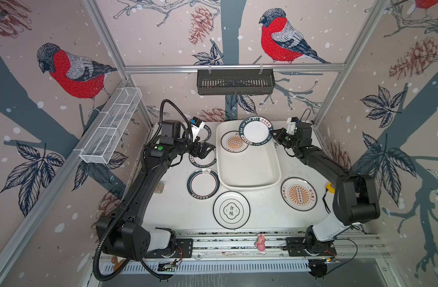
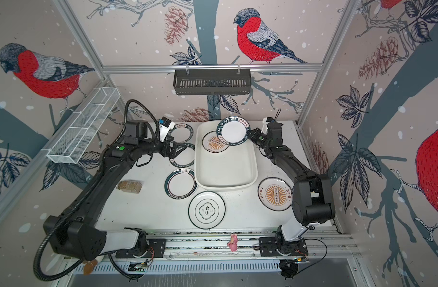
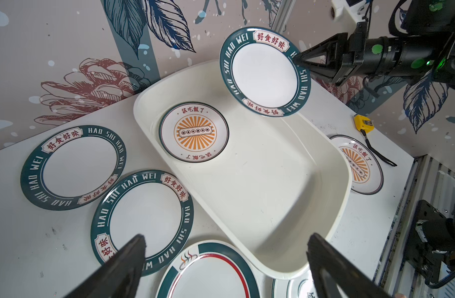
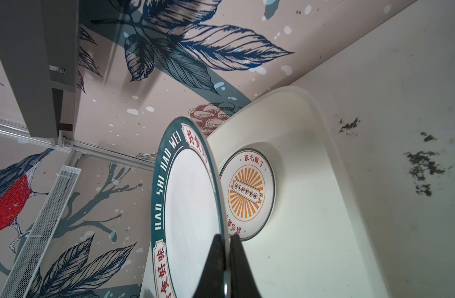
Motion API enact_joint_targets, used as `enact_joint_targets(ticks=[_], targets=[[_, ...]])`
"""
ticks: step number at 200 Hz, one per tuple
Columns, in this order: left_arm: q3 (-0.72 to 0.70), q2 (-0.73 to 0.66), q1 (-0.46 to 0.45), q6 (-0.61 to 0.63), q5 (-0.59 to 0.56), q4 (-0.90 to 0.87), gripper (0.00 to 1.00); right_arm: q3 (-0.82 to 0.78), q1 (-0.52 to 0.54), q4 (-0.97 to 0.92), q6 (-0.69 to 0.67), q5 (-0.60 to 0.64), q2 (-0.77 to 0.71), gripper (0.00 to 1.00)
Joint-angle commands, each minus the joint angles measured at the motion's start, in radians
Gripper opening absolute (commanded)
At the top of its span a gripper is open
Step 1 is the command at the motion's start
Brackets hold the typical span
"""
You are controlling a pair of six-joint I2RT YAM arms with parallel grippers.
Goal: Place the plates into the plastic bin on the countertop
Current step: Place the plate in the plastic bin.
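Green-rimmed plate (image 1: 255, 131) clamped in R pincer (image 1: 273, 133), prob. above plastic bin (image 1: 250, 186); L pincer (image 3: 226, 236) agape

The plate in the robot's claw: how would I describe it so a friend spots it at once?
Start at the white plastic bin on the countertop. Above its far end the right gripper pinches the rim of a green-rimmed plate. The other green-rimmed plates lie flat outside the bin; this one alone is in the air.

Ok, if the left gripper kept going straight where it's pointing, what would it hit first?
Probably the plastic bin, at its near wall or floor: the open left gripper points into it, though depth is unclear.
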Motion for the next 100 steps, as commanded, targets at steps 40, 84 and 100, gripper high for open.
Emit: enact_joint_targets(ticks=[40, 84, 100], targets=[[0.012, -0.008, -0.006, 0.004, 0.007, 0.005, 0.97, 0.086, 0.094, 0.083, 0.007, 0.020, 0.123, 0.02], [-0.008, -0.021, -0.006, 0.003, 0.001, 0.008, 0.97, 0.143, 0.122, 0.065, -0.001, 0.028, 0.187, 0.02], [-0.002, -0.021, -0.005, 0.002, 0.005, 0.008, 0.97, 0.161, 0.128, 0.053, -0.015, 0.038, 0.209, 0.02]])
